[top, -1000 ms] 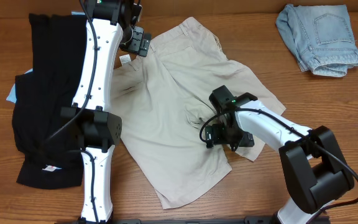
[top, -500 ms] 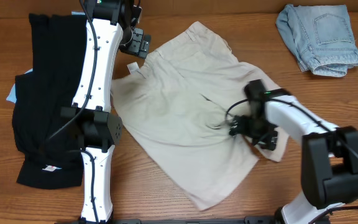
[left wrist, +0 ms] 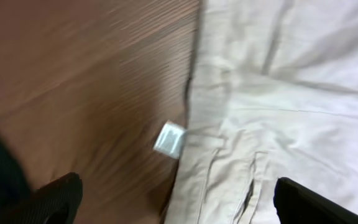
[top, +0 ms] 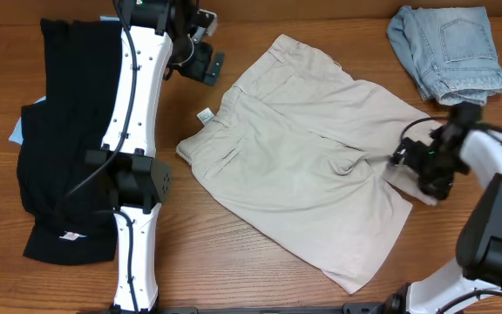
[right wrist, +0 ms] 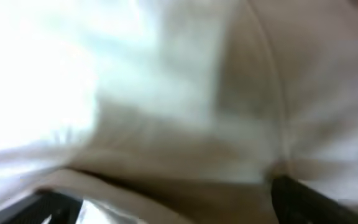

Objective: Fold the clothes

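At rt hem of shorts [top: 303,166], rt gripper [top: 403,160], open; left gripper [top: 212,65] wide, near waistband [top: 234,87].

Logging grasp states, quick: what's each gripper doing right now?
Left gripper: open, holding nothing.
Right gripper: open; blurred, khaki shorts fill its view.

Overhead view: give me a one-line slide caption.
Khaki shorts spread on the table, right gripper at one leg, left gripper hovering beyond the waistband.
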Robot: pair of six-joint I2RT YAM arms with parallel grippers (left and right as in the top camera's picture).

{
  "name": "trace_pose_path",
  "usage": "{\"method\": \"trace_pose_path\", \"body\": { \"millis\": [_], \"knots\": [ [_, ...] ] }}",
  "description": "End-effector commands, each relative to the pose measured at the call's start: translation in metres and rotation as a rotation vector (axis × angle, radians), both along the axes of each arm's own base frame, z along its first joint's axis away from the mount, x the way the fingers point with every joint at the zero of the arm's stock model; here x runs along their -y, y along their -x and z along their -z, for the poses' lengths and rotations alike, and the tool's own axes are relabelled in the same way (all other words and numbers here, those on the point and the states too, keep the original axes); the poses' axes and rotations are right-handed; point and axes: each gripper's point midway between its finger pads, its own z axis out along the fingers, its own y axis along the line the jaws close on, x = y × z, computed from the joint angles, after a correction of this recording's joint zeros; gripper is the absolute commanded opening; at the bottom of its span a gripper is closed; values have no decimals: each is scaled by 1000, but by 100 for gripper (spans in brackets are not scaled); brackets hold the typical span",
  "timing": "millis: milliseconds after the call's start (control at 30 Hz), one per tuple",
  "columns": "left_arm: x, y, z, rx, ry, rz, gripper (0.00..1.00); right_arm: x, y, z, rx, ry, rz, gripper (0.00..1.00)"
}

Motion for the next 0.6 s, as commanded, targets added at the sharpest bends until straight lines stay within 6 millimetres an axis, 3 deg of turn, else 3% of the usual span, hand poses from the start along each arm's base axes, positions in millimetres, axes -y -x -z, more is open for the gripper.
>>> {"method": "trace_pose_path", "body": {
  "millis": [0, 167, 267, 433, 567],
  "knots": [
    [46, 4, 29, -13, 87, 297, 100, -9, -47, -68, 198, -102, -120, 100],
    [91, 11, 70, -12, 39, 544, 100, -24, -66, -140, 297, -76, -182, 100],
    [112, 14, 98, -32, 12, 587, 100, -35, -71, -161, 350, -60, -219, 100],
    [132, 27, 146, -98, -99, 646, 97, -38, -68, -164, 341, -21, -239, 100],
    [133, 34, 164, -137, -130, 651, 98, -38, -67, -163, 333, -18, -239, 100]
  ]
}}
